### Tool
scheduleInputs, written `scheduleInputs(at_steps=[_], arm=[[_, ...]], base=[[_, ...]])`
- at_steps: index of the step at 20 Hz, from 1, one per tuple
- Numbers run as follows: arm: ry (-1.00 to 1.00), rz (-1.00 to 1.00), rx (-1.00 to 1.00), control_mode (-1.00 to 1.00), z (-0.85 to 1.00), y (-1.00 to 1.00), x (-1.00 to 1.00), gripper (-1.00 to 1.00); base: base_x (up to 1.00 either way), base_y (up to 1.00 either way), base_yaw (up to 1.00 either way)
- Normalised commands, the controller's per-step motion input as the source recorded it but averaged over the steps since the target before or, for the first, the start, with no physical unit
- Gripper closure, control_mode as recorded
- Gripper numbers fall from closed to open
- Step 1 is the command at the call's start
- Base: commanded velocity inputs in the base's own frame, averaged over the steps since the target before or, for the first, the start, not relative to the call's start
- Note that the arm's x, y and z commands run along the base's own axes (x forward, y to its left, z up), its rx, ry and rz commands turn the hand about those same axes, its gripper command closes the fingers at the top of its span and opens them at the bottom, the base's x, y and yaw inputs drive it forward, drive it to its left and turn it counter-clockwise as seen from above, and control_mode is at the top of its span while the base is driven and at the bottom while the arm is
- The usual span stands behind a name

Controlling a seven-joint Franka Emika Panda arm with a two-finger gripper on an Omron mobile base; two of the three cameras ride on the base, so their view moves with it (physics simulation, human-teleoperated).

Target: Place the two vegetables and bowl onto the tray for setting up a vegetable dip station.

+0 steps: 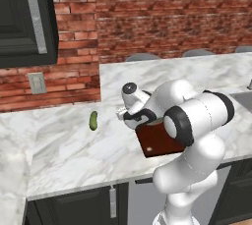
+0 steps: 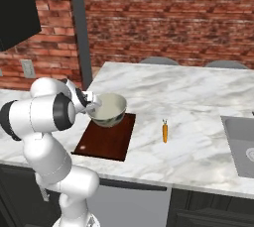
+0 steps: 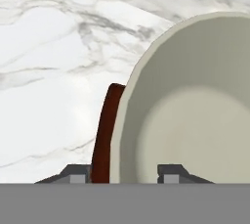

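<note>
Bowl (image 2: 109,110) sits on your tray (image 2: 107,140) — jaws parted astride its rim; carrot (image 2: 165,131) and cucumber (image 1: 93,120) lie on the surface (image 2: 198,112).

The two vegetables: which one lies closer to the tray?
The orange carrot, lying just beside the tray. The green cucumber lies farther away, near the brick wall.

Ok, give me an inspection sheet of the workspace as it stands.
Surface: marble counter.
Job's things: bowl over the tray, contact unclear; carrot on the counter right of the tray; cucumber on the counter, apart to its left.
Clutter: nothing seen.
Gripper: jaws straddle the bowl's rim, parted; grip unclear.
Cables: nothing seen.
Surroundings: brick wall, sink, wall outlet.
</note>
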Motion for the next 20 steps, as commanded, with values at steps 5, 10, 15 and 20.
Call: scheduleInputs(at_steps=[5, 10, 15, 20], arm=[[0.0, -0.04, 0.07, -1.0, 0.09, -0.11, 0.01, -1.0], [0.0, -0.02, 0.17, -1.0, 0.42, 0.01, -0.04, -1.0], [-0.02, -0.06, 0.19, -1.0, 0.45, 0.16, -0.13, -1.0], [-0.04, -0.06, 0.17, -1.0, 0.36, 0.31, -0.1, -1.0]], base=[[0.0, 0.0, 0.0], [0.0, 0.0, 0.0], [0.0, 0.0, 0.0], [0.0, 0.0, 0.0]])
